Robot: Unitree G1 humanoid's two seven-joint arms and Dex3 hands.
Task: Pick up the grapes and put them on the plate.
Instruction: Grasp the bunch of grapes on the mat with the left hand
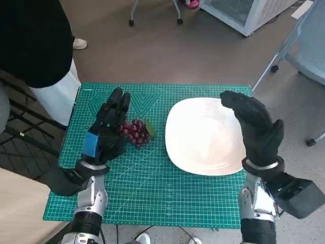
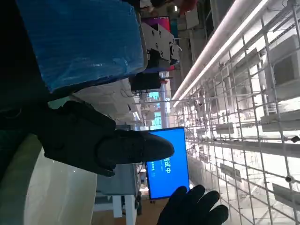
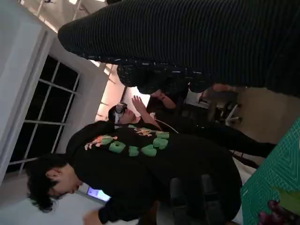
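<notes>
A green cutting mat [image 1: 152, 188] with a pale printed grid covers the small table; on it the grapes [image 1: 135, 132], a dark red bunch with a green leaf at one side, lie left of a white plate [image 1: 203, 137], near its rim but apart from it; the plate sits on the right half of the mat and carries nothing. The left hand [image 1: 107, 131], black with blue tape over its back, is beside the bunch on its left, fingers stretched forward and somewhat apart, holding nothing; whether it touches the grapes I cannot tell. The right hand [image 1: 256, 127], in the black knitted glove, is raised over the plate's right edge, fingers extended and loose, empty.

The floor [image 1: 167, 46] round the table is brown and smooth; a white cabinet-like unit [image 1: 244, 12] stands at the far right, chair legs with castors [image 1: 152, 15] further back, and a grey chair base [image 1: 299, 56] to the right. A person in black top and white trousers [image 1: 35, 56] stands at the mat's left corner. The left wrist view shows long ceiling lights [image 2: 220, 47], wire shelving [image 2: 253, 131] and a blue screen [image 2: 166, 164]; the right wrist view shows a person in a black sweatshirt with green lettering [image 3: 140, 164], dark windows [image 3: 51, 108] behind, and a corner of the mat with the grapes.
</notes>
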